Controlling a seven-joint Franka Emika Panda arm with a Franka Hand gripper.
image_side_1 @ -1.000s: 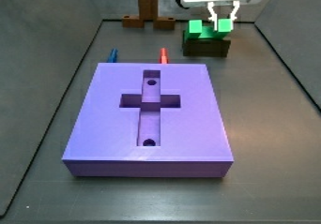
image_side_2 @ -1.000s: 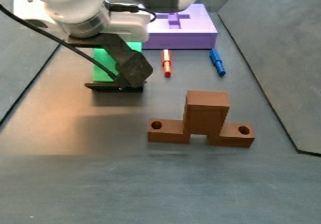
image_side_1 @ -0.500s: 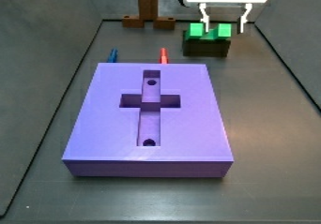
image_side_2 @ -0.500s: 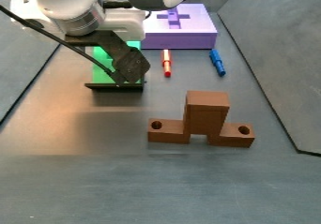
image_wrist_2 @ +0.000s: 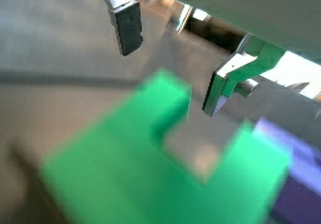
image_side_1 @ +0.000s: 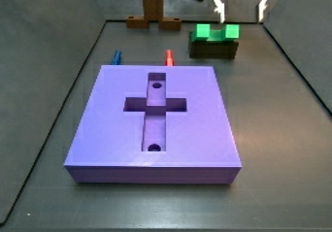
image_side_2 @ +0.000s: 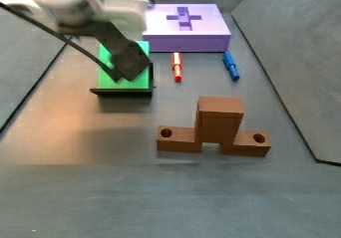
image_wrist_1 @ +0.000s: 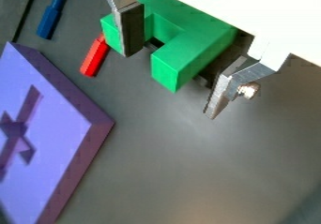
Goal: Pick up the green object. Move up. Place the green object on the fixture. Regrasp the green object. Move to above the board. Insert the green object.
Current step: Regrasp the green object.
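The green object point(image_side_1: 215, 31) sits on top of the fixture point(image_side_1: 215, 49) at the far end of the floor, prongs pointing up in a side view, well apart from the board point(image_side_1: 155, 124). The gripper point(image_side_1: 242, 5) hangs above it with its fingers point(image_wrist_1: 129, 31) spread wide and nothing between them; in a wrist view one silver plate is over the block's left prong and the other stands clear to the right of the block, so it is released and resting free. It looks like a solid, chunky piece of hard plastic: stiff, light, unlikely to deform or chip under a firm squeeze, though its smooth faces could slip if the pads catch only an edge. The regrasp looks best taken across two flat parallel outer faces, low enough that the pads bear on solid material and not only on the prong tips, and square to the block so it does not twist. A red marker point(image_side_1: 169, 56) and a blue one point(image_side_1: 115, 56) lie behind the board, to one side of the fixture, and a brown wooden piece point(image_side_1: 153, 15) stands at the back.
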